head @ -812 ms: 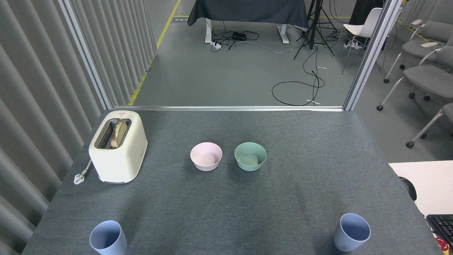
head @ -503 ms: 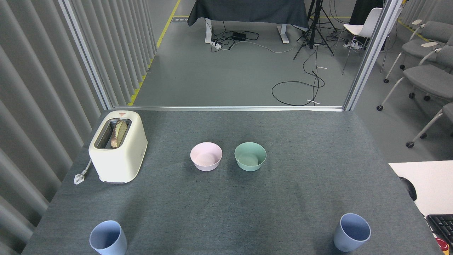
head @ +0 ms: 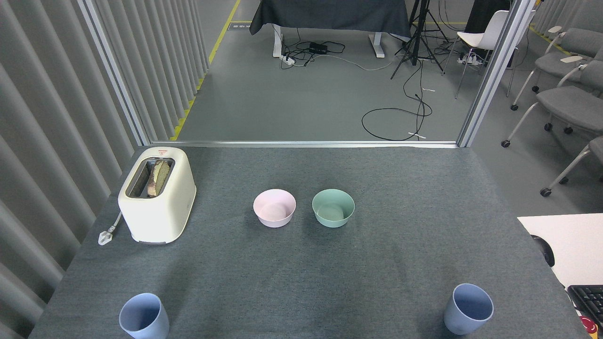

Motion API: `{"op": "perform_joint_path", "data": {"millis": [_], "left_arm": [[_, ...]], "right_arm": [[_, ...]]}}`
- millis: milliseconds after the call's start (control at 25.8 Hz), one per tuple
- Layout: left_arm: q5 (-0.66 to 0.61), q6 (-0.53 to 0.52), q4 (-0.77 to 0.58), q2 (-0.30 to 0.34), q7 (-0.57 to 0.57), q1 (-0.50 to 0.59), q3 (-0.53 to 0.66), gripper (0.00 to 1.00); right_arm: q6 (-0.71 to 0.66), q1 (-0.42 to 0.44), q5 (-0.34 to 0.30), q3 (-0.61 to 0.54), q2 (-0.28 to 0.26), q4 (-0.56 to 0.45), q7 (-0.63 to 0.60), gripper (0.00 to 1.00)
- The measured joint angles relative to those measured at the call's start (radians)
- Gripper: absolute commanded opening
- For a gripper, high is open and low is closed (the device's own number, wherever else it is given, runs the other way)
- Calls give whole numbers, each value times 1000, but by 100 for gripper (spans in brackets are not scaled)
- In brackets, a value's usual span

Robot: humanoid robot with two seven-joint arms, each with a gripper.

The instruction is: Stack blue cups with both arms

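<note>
Two pale blue cups stand upright and far apart near the front edge of the grey table (head: 301, 282). One blue cup (head: 143, 316) is at the front left, its base cut off by the view's bottom edge. The other blue cup (head: 468, 309) is at the front right. Both are empty and nothing touches them. Neither arm nor gripper shows in the head view.
A cream toaster (head: 157, 194) with bread in its slot stands at the left, its plug lying beside it. A pink bowl (head: 274, 208) and a green bowl (head: 333, 207) sit side by side mid-table. A white desk (head: 565, 240) with a keyboard (head: 586, 301) adjoins at the right.
</note>
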Motion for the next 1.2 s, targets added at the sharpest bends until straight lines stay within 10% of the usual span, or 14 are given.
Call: {"op": "perform_joint_path", "data": {"millis": [1199], "left_arm": [[72, -10, 90, 10, 0, -112, 58, 100]], "right_arm": [[0, -1, 3, 2, 0, 2, 0, 100]]}}
